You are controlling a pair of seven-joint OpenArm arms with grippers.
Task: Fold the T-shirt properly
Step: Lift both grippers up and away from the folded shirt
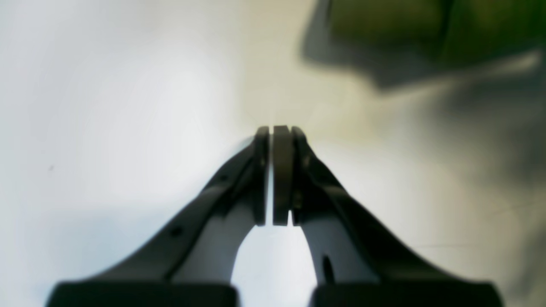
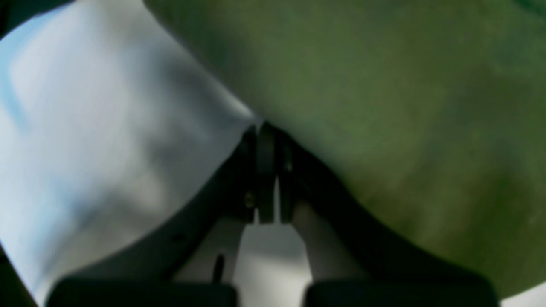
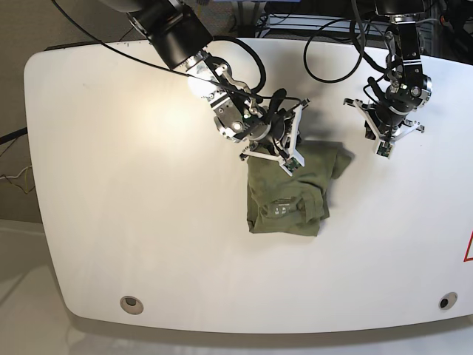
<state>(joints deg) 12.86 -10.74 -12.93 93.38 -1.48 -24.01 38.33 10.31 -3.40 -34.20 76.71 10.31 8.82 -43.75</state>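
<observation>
Hovering closed and empty, the right gripper (image 3: 255,151) is at the edge of the folded T-shirt (image 3: 292,192) and the left gripper is off to one side, probably finishing.

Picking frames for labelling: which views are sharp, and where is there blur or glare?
Base view: sharp, with glare on the white table upper left. Left wrist view: soft; olive-green cotton T-shirt a blurred patch. Right wrist view: blurred throughout.
</observation>
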